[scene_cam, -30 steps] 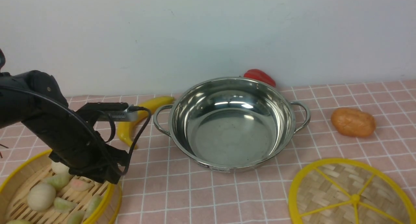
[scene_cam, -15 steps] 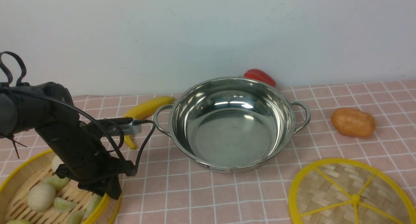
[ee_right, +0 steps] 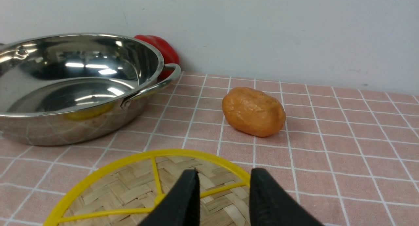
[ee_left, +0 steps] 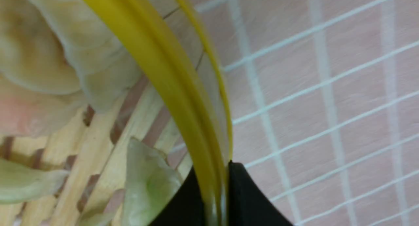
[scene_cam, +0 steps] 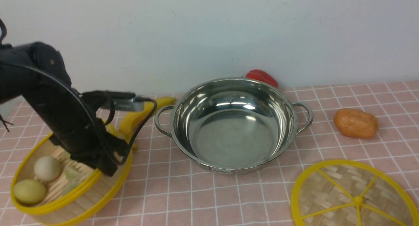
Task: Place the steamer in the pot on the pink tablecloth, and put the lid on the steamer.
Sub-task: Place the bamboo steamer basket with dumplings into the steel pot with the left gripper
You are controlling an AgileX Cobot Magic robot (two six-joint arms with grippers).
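Toward the left edge of the pink tablecloth [scene_cam: 203,193], the left gripper [scene_cam: 108,167] clamps the rim of the tilted steamer [scene_cam: 81,199], seemingly to carry it to the pot [scene_cam: 234,137], while the right gripper [ee_right: 224,199] gapes over the lid [ee_right: 131,193]

One steel pot [scene_cam: 234,137], one bamboo steamer [scene_cam: 85,199], one woven lid [scene_cam: 355,196], one pink tablecloth [scene_cam: 229,199], one banana [scene_cam: 163,101], one red pepper [scene_cam: 261,77], one orange potato [scene_cam: 355,123], two round buns [scene_cam: 47,168], at least two green dumplings [scene_cam: 73,173]

A mock kitchen set before a robot arm [scene_cam: 59,114]: steel pot [scene_cam: 183,121] on pink tablecloth [scene_cam: 360,95], red pepper [scene_cam: 262,77] at its 12 o'clock, bare white wall [scene_cam: 209,32].
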